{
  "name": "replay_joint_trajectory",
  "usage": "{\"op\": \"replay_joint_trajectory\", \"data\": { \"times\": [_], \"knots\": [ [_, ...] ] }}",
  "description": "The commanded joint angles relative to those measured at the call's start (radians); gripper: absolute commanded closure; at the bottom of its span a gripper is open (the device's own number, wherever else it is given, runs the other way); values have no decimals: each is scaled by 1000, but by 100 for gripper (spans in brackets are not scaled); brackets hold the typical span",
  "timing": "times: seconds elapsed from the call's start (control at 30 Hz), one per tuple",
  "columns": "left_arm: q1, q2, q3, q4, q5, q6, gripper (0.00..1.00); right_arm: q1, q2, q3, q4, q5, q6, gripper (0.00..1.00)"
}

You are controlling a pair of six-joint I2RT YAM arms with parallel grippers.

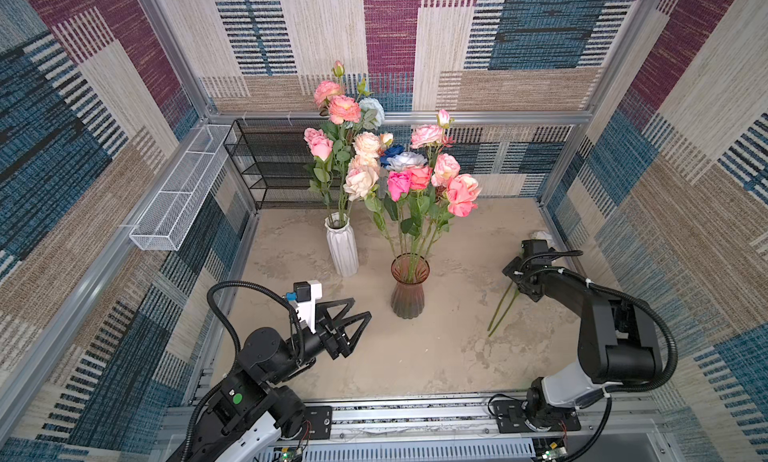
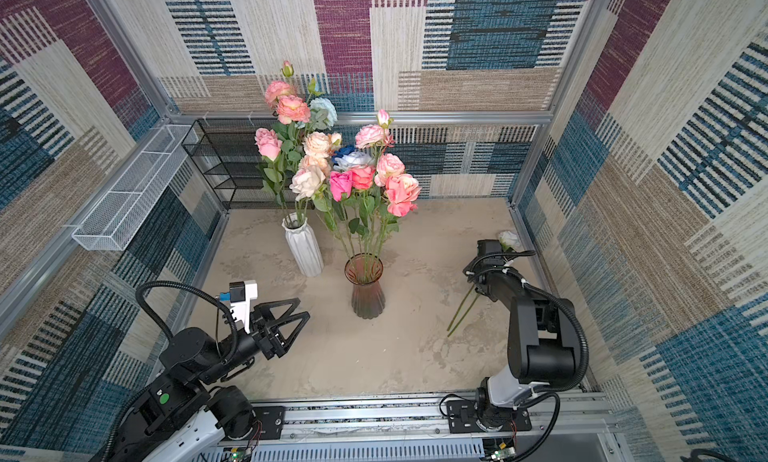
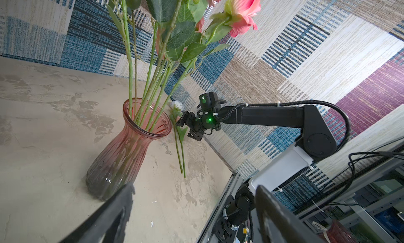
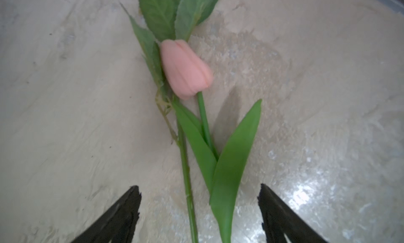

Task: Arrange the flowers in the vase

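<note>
Tulip (image 4: 185, 69), leafy rose stem (image 4: 185, 165) lie side by side on table (image 4: 65, 99), right of pink glass vase (image 1: 409, 287) holding roses (image 1: 415, 177). Right gripper (image 4: 199, 187) hovers over both, fingers apart, empty. Best: straddle one stem only, below leaves. Left gripper (image 1: 361, 307) left of vase, also spread, empty.

Rear vase (image 1: 343, 248) left of front vase (image 1: 409, 289) (loose flowers (image 4: 185, 69) right).

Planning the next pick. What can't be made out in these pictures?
Pink tulip head: under the right arm in both top views; only stems show.
White rose head: cut off by the frame edge in the right wrist view.
Stem ends inside the white vase: hidden by its opaque wall.
</note>
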Motion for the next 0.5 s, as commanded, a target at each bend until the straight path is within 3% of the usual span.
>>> {"op": "replay_joint_trajectory", "data": {
  "times": [0.0,0.13,0.27,0.37,0.47],
  "knots": [
    [3,-21,-3,-9,-9,11,11,-6,74,63,-49,44,-37,14],
    [1,-38,2,-19,-11,17,11,-6,175,127,-99,-8,-81,23],
    [1,-56,3,-23,-19,17,11,23,238,144,-86,-80,-132,41],
    [2,-68,4,-30,-26,19,11,92,290,180,-98,-101,-167,58],
    [1,-74,10,-41,-30,23,11,180,322,218,-103,-114,-174,61]
  ]
}}
